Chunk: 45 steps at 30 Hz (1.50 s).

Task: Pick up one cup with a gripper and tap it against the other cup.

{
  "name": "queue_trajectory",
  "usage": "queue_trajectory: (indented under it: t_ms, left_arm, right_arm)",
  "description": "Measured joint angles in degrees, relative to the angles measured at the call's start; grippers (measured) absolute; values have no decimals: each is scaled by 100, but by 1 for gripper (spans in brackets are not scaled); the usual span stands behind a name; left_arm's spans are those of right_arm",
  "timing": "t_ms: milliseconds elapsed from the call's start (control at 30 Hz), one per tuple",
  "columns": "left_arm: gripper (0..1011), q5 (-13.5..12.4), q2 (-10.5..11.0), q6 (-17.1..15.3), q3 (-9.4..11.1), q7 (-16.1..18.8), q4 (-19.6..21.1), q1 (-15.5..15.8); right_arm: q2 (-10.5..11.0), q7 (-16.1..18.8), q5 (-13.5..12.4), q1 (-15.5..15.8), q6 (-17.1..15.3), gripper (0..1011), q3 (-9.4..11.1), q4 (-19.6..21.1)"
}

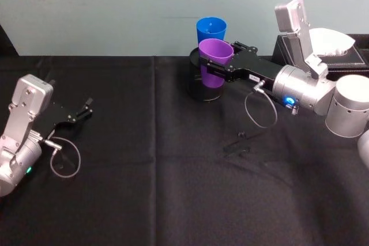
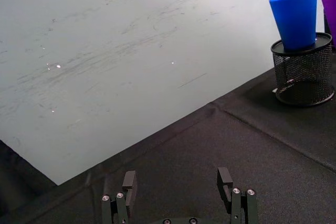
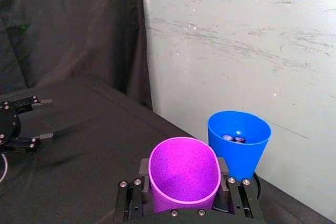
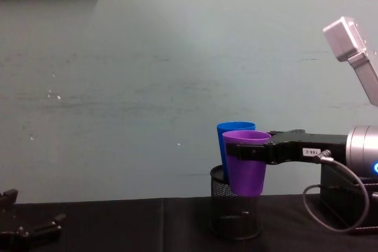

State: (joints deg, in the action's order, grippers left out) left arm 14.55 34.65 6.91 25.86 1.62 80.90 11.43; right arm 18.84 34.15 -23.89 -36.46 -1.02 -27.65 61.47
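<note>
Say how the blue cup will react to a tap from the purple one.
Blue cup looks thin, light plastic, so it may rock. Standing on top of the upturned mesh holder, it could topple. The right gripper holds the purple cup beside it.

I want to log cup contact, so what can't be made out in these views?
Contact: the purple cup, clamped in the right gripper, overlaps the blue cup in the head and chest views; touching or apart is unclear.
Small items inside the blue cup, right wrist view: too small to identify.
Blue cup's base, left wrist view: resting on top of the mesh holder.
The left gripper rests open, idle, far left.
</note>
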Motion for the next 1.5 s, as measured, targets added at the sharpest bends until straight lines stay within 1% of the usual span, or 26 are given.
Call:
queue_trajectory:
  t_ms: [467, 1500]
  left_arm:
    - [1005, 0, 0, 0, 0, 0, 0, 0]
    - [1005, 0, 0, 0, 0, 0, 0, 0]
  right_arm:
    - [-132, 44, 58, -229, 46, 726, 3, -353]
    - [-323, 108, 182, -548, 120, 728, 47, -827]
